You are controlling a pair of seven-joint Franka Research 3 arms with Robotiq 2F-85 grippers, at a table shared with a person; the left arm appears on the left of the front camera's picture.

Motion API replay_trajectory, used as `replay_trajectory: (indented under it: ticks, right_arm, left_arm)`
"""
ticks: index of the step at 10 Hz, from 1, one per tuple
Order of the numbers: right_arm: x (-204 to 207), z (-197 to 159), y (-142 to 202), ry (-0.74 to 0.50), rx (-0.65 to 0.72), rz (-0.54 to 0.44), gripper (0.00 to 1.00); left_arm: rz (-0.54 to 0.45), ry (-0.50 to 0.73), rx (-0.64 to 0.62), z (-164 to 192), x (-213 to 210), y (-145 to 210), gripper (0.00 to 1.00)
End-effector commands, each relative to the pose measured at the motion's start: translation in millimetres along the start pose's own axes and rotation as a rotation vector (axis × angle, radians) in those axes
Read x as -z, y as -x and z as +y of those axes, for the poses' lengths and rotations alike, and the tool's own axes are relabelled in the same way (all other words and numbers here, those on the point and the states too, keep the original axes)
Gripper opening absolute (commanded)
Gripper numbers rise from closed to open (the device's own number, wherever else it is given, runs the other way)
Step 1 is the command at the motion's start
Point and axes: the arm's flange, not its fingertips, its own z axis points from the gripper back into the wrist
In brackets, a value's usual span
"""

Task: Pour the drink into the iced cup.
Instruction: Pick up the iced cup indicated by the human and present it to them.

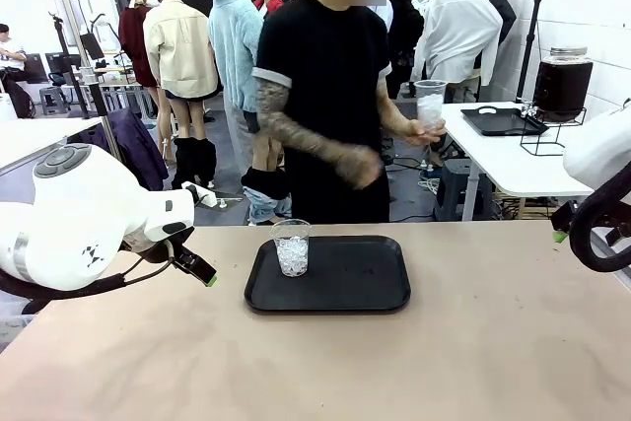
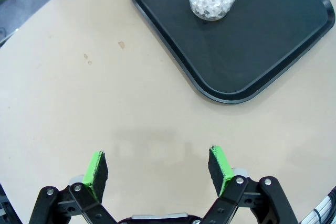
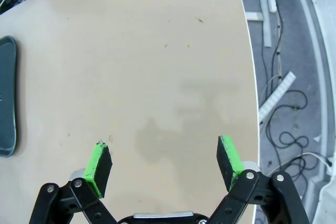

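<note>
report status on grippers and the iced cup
Left gripper and right gripper open, empty. Iced cup upright on tray, ice only. Person holds second cup beyond table.

Iced cup (image 1: 291, 247) upright on black tray (image 1: 360, 278), dark drink (image 1: 562, 86) far beyond

tray (image 1: 335, 278): black | iced cup (image 1: 291, 246): clear, white ice | tabletop (image 1: 414, 362): pale tan, faint darker blotches | left claw (image 2: 157, 169): black links, green pads (image 2: 96, 170) | right claw (image 3: 164, 162): same black and green | shirt (image 1: 330, 56): black, grey cuffs | forearm (image 1: 296, 135): dark tattoo pattern | drink (image 1: 562, 88): near-black
</note>
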Motion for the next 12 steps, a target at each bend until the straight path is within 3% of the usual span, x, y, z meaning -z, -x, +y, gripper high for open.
replay_trajectory:
  ticks: [1,12]
  right_arm:
    - [0.6,-1.2,-0.8,0.010,-0.004,-0.003,1.00]
    - [0.6,-1.2,-0.8,0.010,-0.004,-0.003,1.00]
  left_arm:
    - [-0.001,0.000,-0.004,1.7,-0.7,0.8,1.00]
    - [-0.001,0.000,-0.004,1.7,-0.7,0.8,1.00]
